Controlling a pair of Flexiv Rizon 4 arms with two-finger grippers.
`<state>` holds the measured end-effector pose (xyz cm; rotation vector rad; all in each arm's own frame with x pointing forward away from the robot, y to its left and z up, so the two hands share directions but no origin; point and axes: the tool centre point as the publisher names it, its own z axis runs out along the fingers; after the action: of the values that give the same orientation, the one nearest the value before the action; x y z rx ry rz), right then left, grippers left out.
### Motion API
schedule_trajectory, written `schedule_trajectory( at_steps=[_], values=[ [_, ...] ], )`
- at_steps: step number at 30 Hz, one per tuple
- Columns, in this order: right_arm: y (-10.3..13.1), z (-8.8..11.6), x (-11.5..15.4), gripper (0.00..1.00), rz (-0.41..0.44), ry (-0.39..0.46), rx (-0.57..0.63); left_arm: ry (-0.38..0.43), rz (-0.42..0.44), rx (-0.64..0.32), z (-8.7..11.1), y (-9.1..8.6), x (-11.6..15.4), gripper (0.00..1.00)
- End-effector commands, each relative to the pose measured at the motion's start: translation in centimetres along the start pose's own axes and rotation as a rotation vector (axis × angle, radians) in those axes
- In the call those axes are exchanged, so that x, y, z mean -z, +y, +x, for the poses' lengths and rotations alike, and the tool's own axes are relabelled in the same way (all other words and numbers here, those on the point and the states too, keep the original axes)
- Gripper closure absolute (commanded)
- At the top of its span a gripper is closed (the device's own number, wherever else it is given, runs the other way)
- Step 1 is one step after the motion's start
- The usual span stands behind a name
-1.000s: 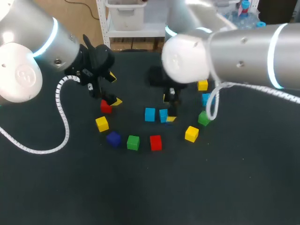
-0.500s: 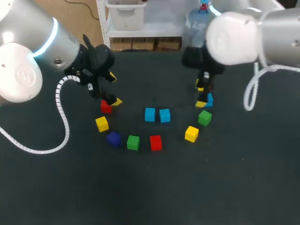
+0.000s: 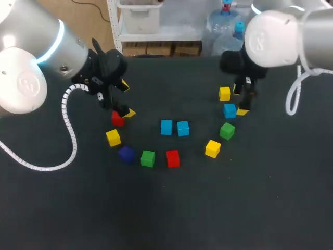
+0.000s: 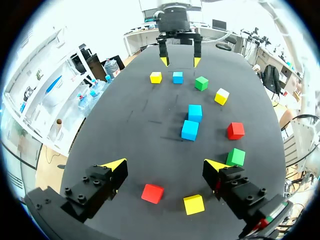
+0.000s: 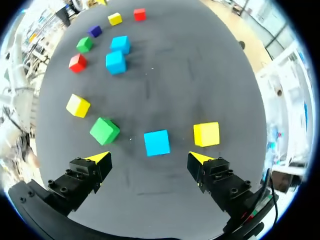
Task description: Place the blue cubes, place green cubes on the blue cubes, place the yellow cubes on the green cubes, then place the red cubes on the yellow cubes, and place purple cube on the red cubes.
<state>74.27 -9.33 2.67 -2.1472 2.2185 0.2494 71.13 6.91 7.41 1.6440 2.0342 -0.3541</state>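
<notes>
Right gripper open above coloured cubes scattered on a dark table.

The right gripper (image 5: pixel 149 158) has its two yellow-tipped fingers spread wide and holds nothing. A blue cube (image 5: pixel 157 142) sits just ahead of the gap between them, touching neither finger. A yellow cube (image 5: pixel 206 134) lies just ahead of one finger and a green cube (image 5: pixel 105 130) just ahead of the other, with a second yellow cube (image 5: pixel 78 105) near that green one. Farther out on the table (image 5: pixel 200 75), a second blue cube (image 5: pixel 116 62) and a third blue cube (image 5: pixel 120 44) lie close together. Beside them is a red cube (image 5: pixel 77 63). Beyond it come a second green cube (image 5: pixel 85 44), a purple cube (image 5: pixel 95 31), a third yellow cube (image 5: pixel 115 19) and a second red cube (image 5: pixel 139 14).
</notes>
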Motion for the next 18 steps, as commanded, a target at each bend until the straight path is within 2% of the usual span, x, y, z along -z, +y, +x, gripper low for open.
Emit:
schedule_trajectory(
  at_steps=[1,9,18],
  values=[
    [-1.7,-1.3,-0.6,0.0,-0.068,0.026,0.052,-0.007,0.001,-0.004,0.2,0.0,0.0,0.0],
    [-2.4,-2.2,-2.2,0.0,-0.086,0.037,0.103,-0.007,0.001,-0.004,0.2,0.0,0.0,0.0],
    [-3.2,-1.5,-2.5,0.0,-0.094,0.04,0.117,-0.007,0.001,-0.004,0.2,0.0,0.0,0.0]
  ],
)
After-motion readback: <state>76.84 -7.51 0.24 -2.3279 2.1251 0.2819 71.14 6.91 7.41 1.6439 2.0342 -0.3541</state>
